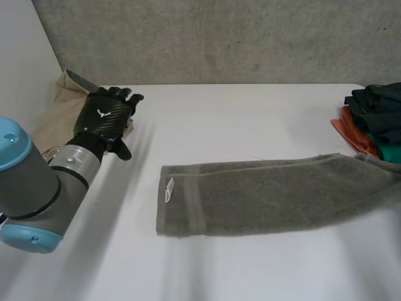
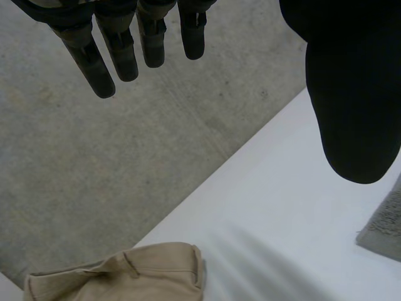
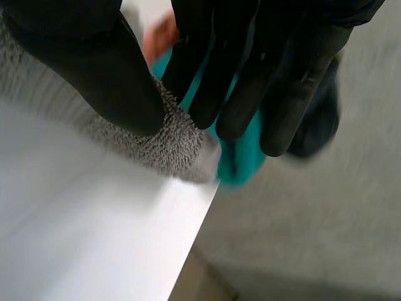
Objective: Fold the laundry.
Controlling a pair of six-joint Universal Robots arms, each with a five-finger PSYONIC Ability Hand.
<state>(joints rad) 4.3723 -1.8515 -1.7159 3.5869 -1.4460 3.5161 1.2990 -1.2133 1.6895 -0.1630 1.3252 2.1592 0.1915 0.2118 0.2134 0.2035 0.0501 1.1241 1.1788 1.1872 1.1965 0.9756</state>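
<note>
A grey towel (image 1: 263, 194), folded into a long strip with a white label near its left end, lies across the white table (image 1: 238, 113). Its right end runs to the table's right edge. In the right wrist view my right hand (image 3: 263, 63) pinches the towel's corner (image 3: 169, 141) between thumb and fingers at the table's edge. Over the table's left side my left hand (image 1: 103, 119) hovers with fingers straight and nothing in it. In its own wrist view the fingers (image 2: 100, 56) hang spread, and a towel corner (image 2: 382, 232) lies beyond the thumb.
A beige garment (image 1: 53, 119) lies crumpled at the table's far left corner, under my left hand (image 2: 125, 276). A pile of dark, teal and orange clothes (image 1: 373, 119) sits at the right edge; teal cloth (image 3: 241, 157) shows behind my right fingers.
</note>
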